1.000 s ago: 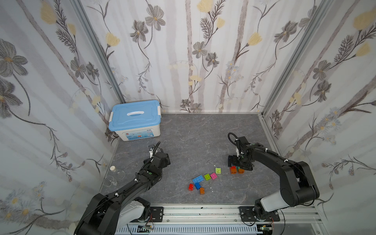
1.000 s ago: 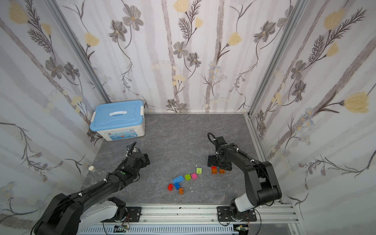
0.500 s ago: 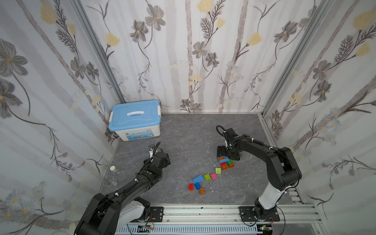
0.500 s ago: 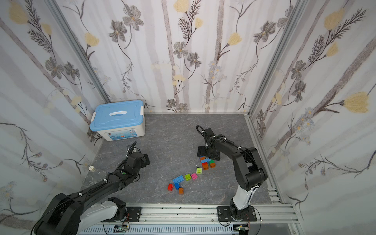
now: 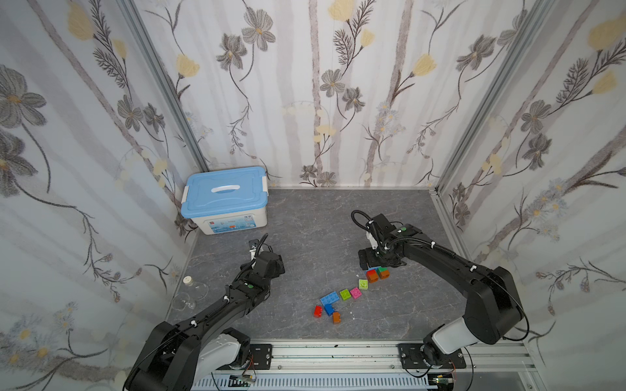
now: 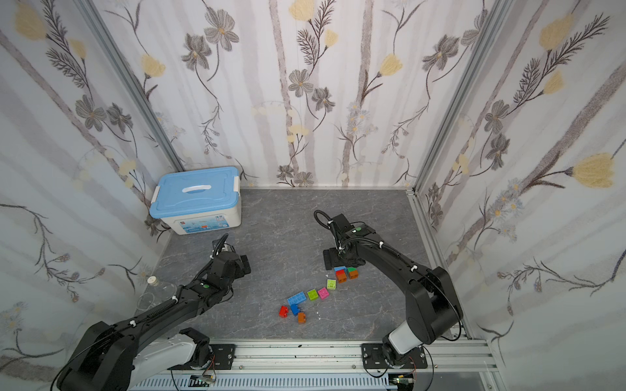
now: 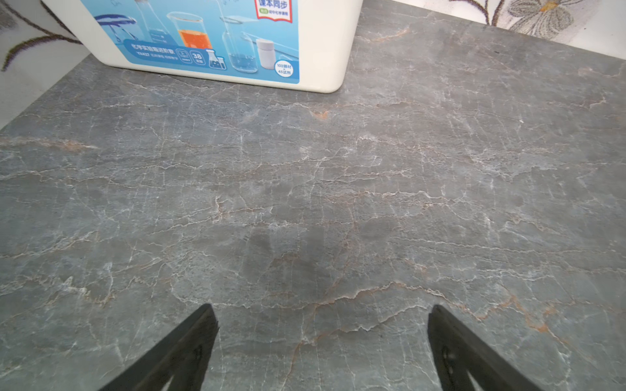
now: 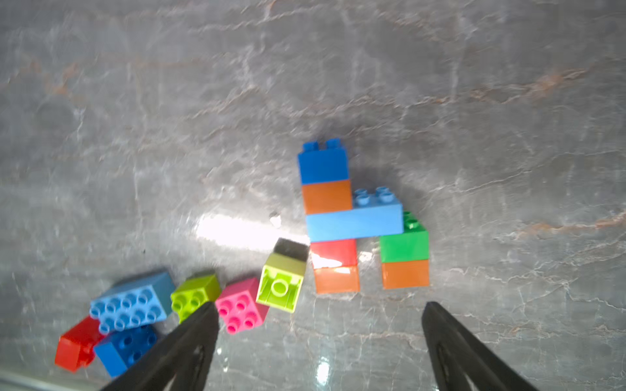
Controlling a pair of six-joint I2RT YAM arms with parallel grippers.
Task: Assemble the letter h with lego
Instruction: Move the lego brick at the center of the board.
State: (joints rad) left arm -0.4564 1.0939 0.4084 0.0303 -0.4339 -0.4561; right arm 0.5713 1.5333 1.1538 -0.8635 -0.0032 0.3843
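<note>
My right hand (image 8: 318, 304) is wide open and holds nothing. It sits just beside the built lego shape (image 8: 355, 220) on the gray tabletop (image 5: 305, 237). The shape is made of blue, orange, red and green bricks joined by a long light-blue brick (image 8: 354, 221). I think it lies flat on its side, but the picture is a bit blurry. The loose bricks (image 5: 329, 298) sit in a bent row next to it. My left hand (image 7: 321, 306) is open and empty too, near the white box (image 5: 225, 199).
</note>
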